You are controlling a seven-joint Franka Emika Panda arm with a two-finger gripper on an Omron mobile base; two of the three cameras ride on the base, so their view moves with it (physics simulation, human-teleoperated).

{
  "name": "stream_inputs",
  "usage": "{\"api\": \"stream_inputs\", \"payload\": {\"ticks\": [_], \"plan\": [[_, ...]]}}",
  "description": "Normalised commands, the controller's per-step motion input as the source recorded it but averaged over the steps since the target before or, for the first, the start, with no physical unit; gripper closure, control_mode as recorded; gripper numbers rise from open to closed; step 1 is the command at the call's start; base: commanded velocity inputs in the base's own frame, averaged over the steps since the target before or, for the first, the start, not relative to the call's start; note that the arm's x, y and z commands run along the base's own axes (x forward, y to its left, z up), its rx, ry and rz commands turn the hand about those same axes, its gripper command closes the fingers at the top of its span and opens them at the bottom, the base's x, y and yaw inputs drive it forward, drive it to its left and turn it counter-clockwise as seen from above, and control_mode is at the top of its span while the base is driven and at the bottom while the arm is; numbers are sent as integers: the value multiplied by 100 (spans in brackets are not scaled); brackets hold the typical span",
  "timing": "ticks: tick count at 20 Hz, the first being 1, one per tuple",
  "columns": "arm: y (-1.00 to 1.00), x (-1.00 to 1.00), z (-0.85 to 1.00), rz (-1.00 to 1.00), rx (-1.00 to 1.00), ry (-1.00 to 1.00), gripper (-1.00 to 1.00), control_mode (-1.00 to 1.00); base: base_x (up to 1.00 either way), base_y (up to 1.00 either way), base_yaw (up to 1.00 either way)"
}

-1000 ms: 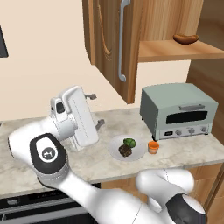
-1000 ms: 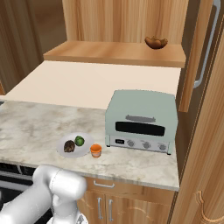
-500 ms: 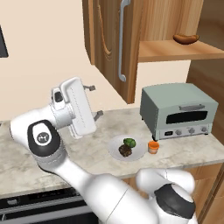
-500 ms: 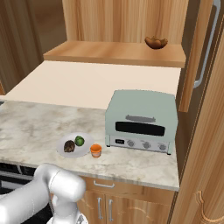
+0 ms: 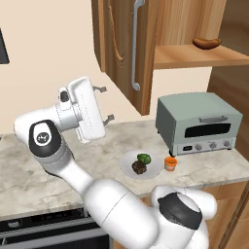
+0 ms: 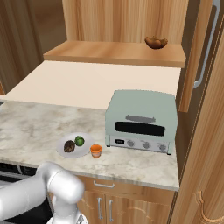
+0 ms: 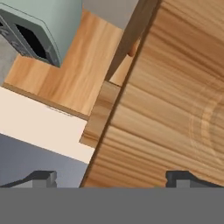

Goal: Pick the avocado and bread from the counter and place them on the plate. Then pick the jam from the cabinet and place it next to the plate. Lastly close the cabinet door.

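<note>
Over the last second the arm has lifted the pincer (image 5: 105,103) up from just above the surface, nearer the open cabinet door (image 5: 127,48), its fingers spread wide.

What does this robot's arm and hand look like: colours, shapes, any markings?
The arm is glossy white, made of rounded segments with dark round joint caps, one bearing a small pale mark. The hand is a boxy white block with two small dark fingers.

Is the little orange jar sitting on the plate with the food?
No, the orange jar stands on the counter just beside the white plate, which holds the green avocado and brown bread.
</note>
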Motion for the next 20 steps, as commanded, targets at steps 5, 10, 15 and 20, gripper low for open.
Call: {"api": "stream_inputs", "payload": {"ticks": [5, 10, 15, 20], "plan": [[-8, 21, 11, -14, 0, 0, -100, -100, 0, 0, 0], [-16, 19, 13, -12, 0, 0, -100, -100, 0, 0, 0], [-22, 20, 7, -10, 0, 0, -100, -100, 0, 0, 0], [-27, 13, 11, -8, 0, 0, -100, -100, 0, 0, 0]]}}
